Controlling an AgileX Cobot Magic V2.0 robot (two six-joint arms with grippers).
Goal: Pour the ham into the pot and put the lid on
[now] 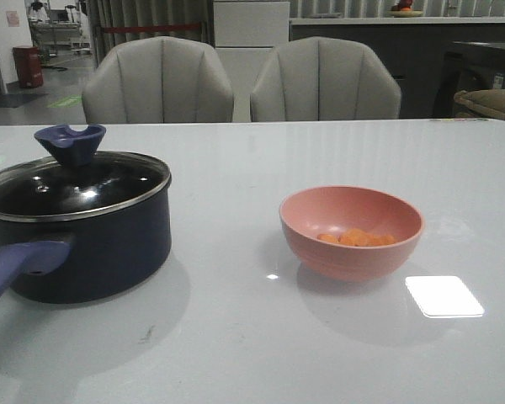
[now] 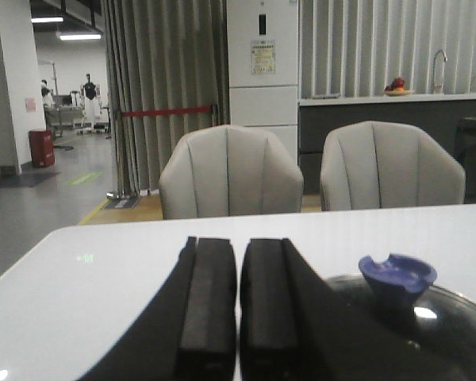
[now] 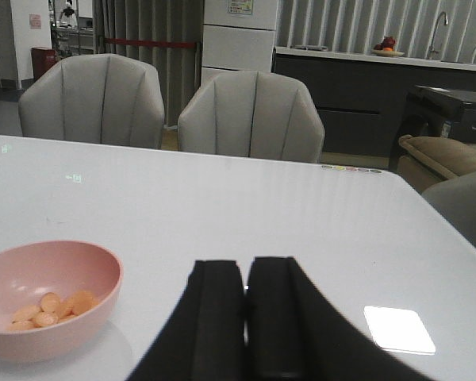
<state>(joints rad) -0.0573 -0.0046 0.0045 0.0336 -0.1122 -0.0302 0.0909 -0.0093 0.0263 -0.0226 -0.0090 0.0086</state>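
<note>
left end effector [image 2: 238, 313] closed, right end effector [image 3: 246, 317] closed

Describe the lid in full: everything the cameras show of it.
The lid is round and clear, apparently glass, with a thin metal rim and a dark blue flared knob notched at its top. It sits level and closed on the dark navy pot, on the table's left side in the front view, rim resting on the pot's edge. Bright room reflections speckle the glass; the pot's inside looks dark beneath. In the left wrist view the left gripper is close beside it, not touching.
</note>
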